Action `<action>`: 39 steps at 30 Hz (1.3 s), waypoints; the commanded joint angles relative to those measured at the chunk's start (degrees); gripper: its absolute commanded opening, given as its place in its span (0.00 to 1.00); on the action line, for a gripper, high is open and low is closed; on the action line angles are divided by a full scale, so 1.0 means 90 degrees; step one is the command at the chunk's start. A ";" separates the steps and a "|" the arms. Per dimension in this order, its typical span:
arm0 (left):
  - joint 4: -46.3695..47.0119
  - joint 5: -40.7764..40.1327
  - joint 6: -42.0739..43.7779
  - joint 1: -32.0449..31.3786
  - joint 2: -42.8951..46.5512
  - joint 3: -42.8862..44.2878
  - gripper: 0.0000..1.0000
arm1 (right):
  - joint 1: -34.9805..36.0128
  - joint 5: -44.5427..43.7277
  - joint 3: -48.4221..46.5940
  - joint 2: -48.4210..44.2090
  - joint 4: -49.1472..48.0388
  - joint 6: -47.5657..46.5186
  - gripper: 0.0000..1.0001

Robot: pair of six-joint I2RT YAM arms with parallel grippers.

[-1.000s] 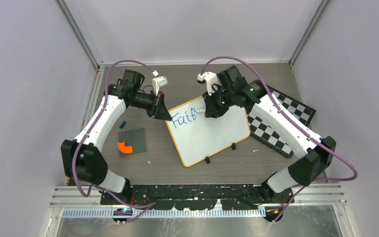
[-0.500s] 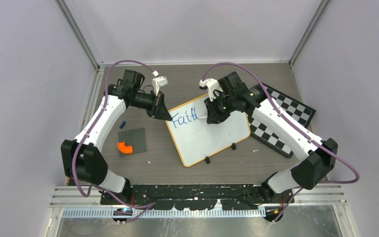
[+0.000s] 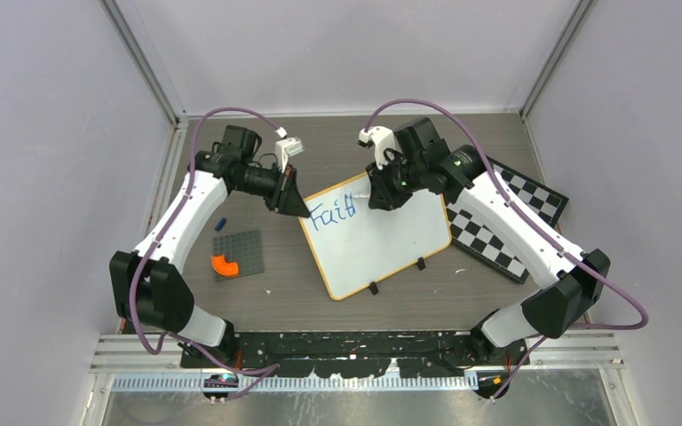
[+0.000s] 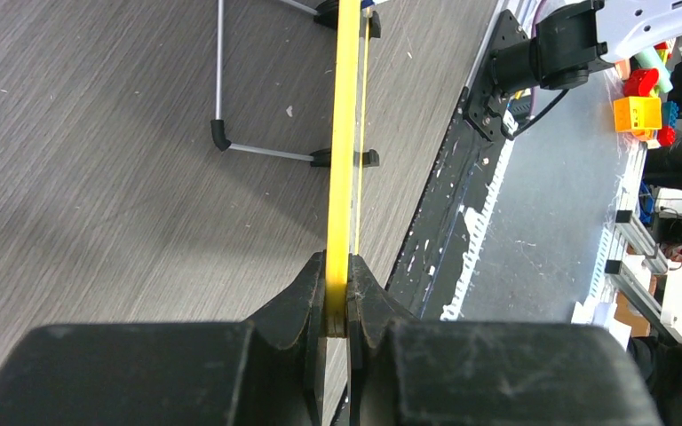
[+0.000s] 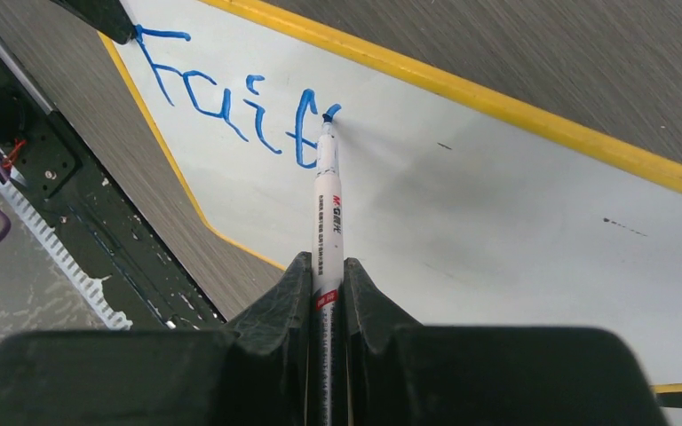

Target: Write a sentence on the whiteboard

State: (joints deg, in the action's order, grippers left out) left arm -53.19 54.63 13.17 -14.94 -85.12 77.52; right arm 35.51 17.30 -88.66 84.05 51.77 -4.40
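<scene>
R end effector (image 5: 327, 269) tight round marker (image 5: 329, 191), forearm angled down, tip on whiteboard (image 5: 506, 231).

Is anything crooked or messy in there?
Yes: the whiteboard sits crooked, turned at a slant on the table, with the left pincer pinching its corner. Nothing looks spilled or broken.

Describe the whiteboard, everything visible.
The whiteboard is a white rectangle in a thin yellow frame with rounded corners, two black clips on its near edge, set askew on the wood-grain table. Blue handwriting, roughly "Fait", runs along its far edge. The left tool pinches its left corner; the marker in the right tool touches the last letter.
</scene>
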 commanded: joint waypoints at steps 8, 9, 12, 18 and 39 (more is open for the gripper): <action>-0.0438 -0.0045 0.0305 -0.0264 -0.0124 -0.0024 0.00 | -0.0016 -0.0249 -0.0104 0.0101 -0.0160 -0.0159 0.00; -0.0438 -0.0045 0.0309 -0.0269 -0.0131 -0.0021 0.00 | -0.0028 -0.0284 -0.0092 0.0087 -0.0160 -0.0178 0.00; -0.0438 -0.0051 0.0307 -0.0264 -0.0135 -0.0019 0.00 | -0.0111 -0.0311 -0.0081 0.0028 -0.0104 -0.0227 0.00; -0.0449 -0.0045 0.0321 -0.0269 -0.0169 0.0012 0.00 | -0.0235 -0.0308 0.0021 -0.0061 -0.0030 -0.0272 0.00; -0.0604 -0.0120 0.0465 -0.0264 -0.0296 0.0171 0.00 | -0.0227 0.0057 0.0603 -0.0407 0.0139 -0.0213 0.00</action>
State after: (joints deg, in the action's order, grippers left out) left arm -54.35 54.08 13.96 -14.94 -86.13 78.65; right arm 33.87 17.67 -82.00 82.46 53.43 -5.91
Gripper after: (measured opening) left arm 0.103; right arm 0.192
